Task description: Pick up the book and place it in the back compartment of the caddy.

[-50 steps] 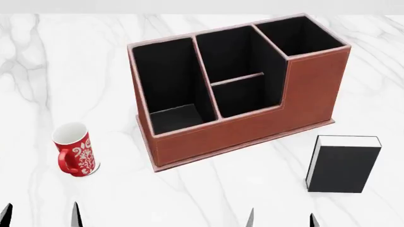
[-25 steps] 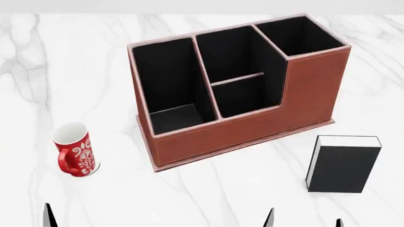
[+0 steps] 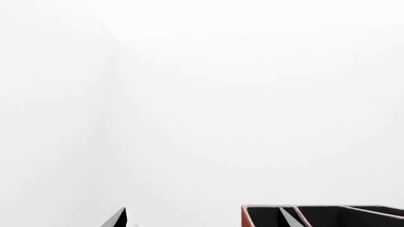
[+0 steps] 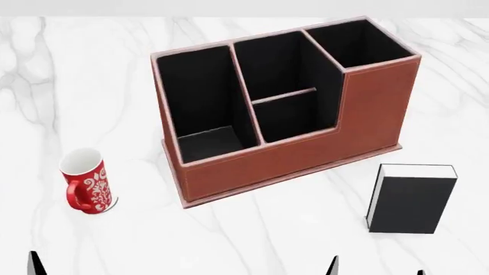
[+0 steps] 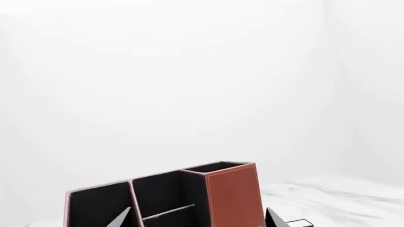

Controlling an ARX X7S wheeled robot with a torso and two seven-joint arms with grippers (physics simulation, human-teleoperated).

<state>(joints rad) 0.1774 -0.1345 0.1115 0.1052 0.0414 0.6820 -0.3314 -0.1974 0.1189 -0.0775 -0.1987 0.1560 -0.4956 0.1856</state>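
Head view shows the book [image 4: 413, 199] standing upright on the marble table [image 4: 91, 86], at about four o'clock from the caddy [image 4: 287, 109] and well apart from it, with bare marble between. It is a thick hardback, its broad matt black cover facing the camera and white page edges showing along its top and left side.

By its look it should be rigid and fairly heavy for its size, not fragile, and the matt cover ought to give the pads fair grip. Since it stands on a narrow edge, I judge it could topple if nudged from the front or back. The surest hold would be across its thickness, one finger on each cover, near the top and centred so it does not swing.

The right gripper [image 4: 376, 268] shows only as two dark fingertips at the lower edge of the head view, at roughly seven o'clock from the book and clear of it; the tips stand well apart, so it looks spread wide and empty. The same two tips appear in the right wrist view, again apart. Of the left gripper [image 4: 32, 264] both tips show in the left wrist view, well apart, so it looks spread wide.

The back compartment [image 4: 275, 69] sits in the caddy's middle column beyond the thin cross divider, black-lined and empty. A red patterned mug [image 4: 86, 181] stands at eight o'clock from the caddy.
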